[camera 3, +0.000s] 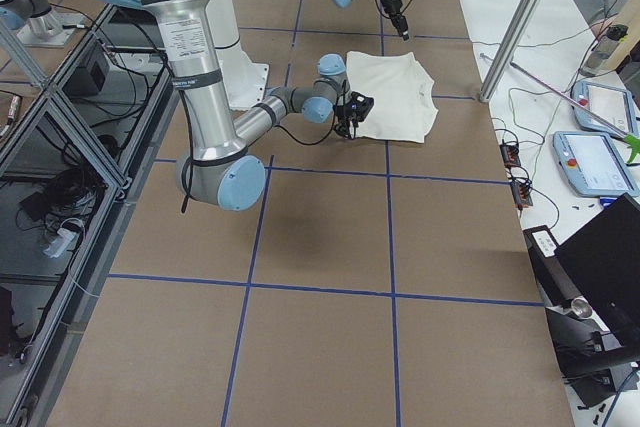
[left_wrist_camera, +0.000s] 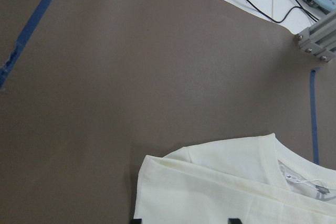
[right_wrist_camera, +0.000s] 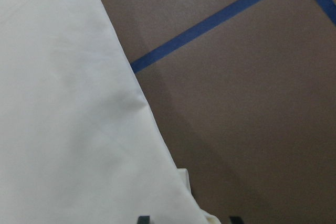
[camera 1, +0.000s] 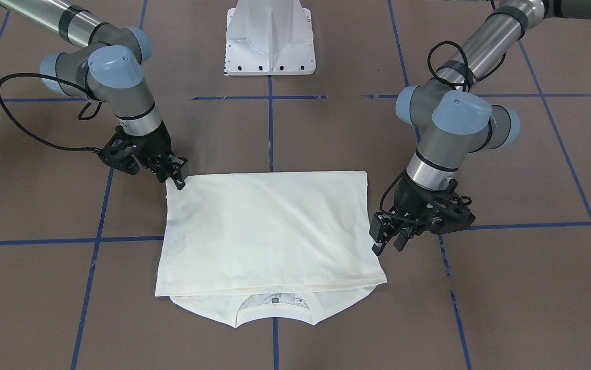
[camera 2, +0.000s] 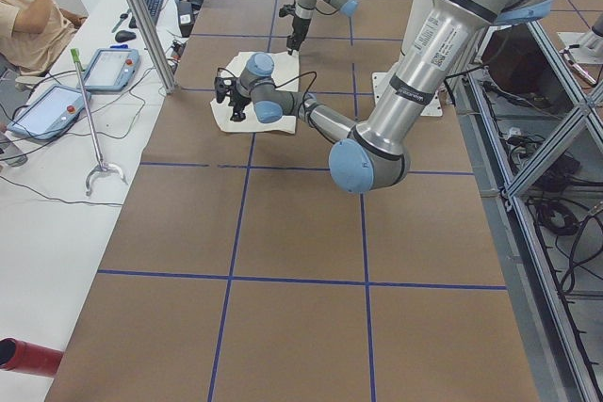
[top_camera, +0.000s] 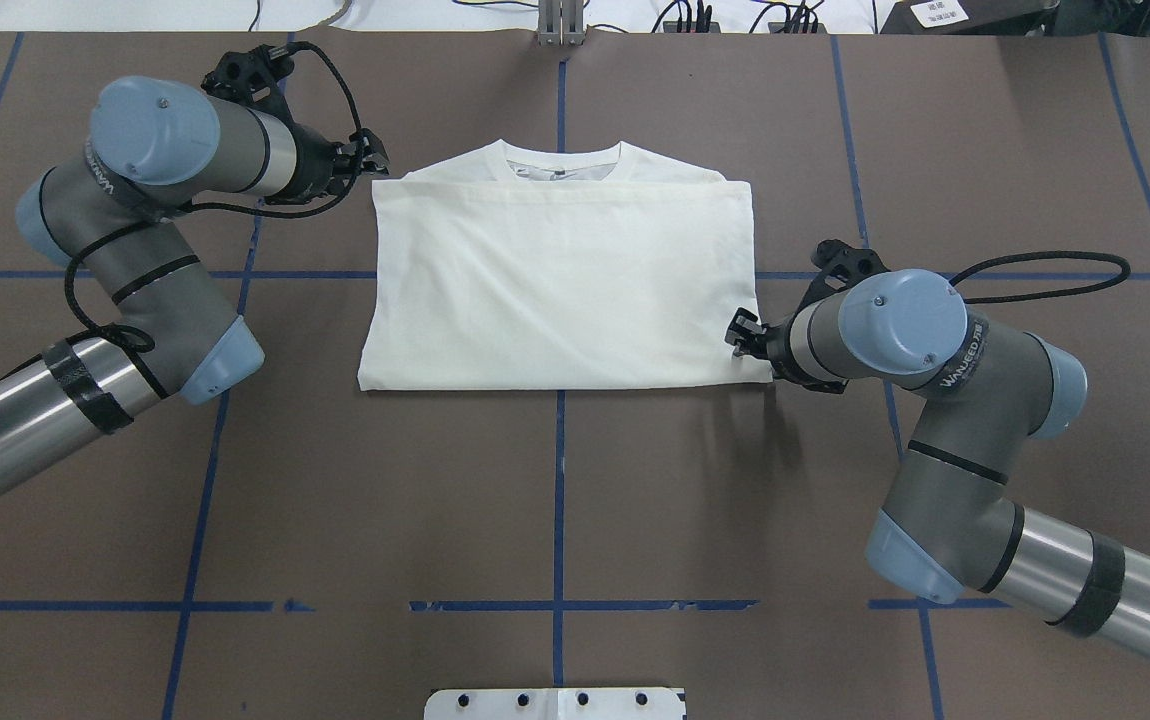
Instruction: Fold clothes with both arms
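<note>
Black and parted, the left gripper (camera 1: 388,247) hung released just beside the shirt (camera 1: 270,231), near the corner of the upper layer at the collar (camera 1: 274,308) end. Its wrist view showed both fingertips apart with that corner lying beyond them. The right gripper (camera 1: 176,180) was likewise unclenched at the opposite corner, on the folded edge nearest the robot. Whether it touched the cloth we could not tell.

Outward from both, the shirt lay flat on the brown table (camera 1: 506,288), plain cream side up. It was folded into a rough rectangle, with the collar and a strip of the lower layer showing past the top layer's hem.

We judged the main risk to be a shallow pinch. If either gripper closed on the top layer alone, a lift would peel the fold open rather than carry the stack. The grippers sat on diagonal corners, so unequal pulls could twist the rectangle or drag it across the table. Fingers pressed too low could scrape the table and bunch the cloth.
</note>
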